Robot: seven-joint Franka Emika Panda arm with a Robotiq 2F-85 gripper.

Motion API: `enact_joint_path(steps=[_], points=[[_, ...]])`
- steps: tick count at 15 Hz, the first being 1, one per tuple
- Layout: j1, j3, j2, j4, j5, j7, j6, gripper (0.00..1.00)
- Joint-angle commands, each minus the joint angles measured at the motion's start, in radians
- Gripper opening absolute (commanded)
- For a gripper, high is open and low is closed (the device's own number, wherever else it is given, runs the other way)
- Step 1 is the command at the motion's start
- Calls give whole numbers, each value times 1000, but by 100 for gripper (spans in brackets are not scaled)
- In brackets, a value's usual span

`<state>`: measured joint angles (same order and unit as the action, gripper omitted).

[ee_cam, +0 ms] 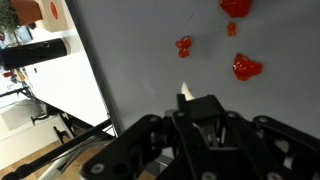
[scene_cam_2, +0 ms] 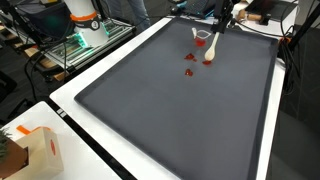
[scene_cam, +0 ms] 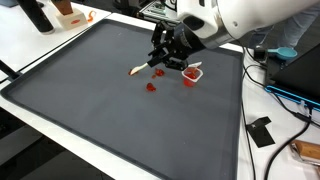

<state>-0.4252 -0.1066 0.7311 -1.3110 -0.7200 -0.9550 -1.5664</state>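
Pincer [ee_cam: 200, 112] fills the bottom of your wrist view. The fingers look drawn in close, but the dark housing hides the gap, so I cannot tell whether they are pinched onto anything.

A pale stick [ee_cam: 185, 97] shows only as a small tip, touching or just ahead of the fingertips. Contact is unclear from here.

In an exterior view the stick [scene_cam: 138, 69] is a short pale bar. One end tucks under the pincer and the free end points out along the mat, away from the red cup [scene_cam: 192, 75]. Its long axis runs slantwise across that picture, roughly in line with cup and pincer. So the stick lies right at the pincer, not off to a side, with only one arm in play.

Past the tip in the wrist view there is a small red piece [ee_cam: 183, 45], then a bigger red blob [ee_cam: 246, 68] off to the side, both well apart from the fingers. More red sits at the top edge, cut off. The cup sits just beside the pincer, on the far side from the stick's free end.

The red pieces and the cup lie on the grey mat [scene_cam: 100, 115]; the stick is up above it. The mat covers most of the white bench [scene_cam: 252, 165]. Cables and a small dark item sit on the bare bench strip.
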Motion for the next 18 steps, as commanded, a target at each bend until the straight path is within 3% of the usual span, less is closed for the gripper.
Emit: enact_joint_path(steps=[1,10,18], points=[[39,0,-46,-32,94,50,-56,6],[109,32,-158,-106,289,165,-164,6],[169,39,-295,-242,423,256,-282,6]])
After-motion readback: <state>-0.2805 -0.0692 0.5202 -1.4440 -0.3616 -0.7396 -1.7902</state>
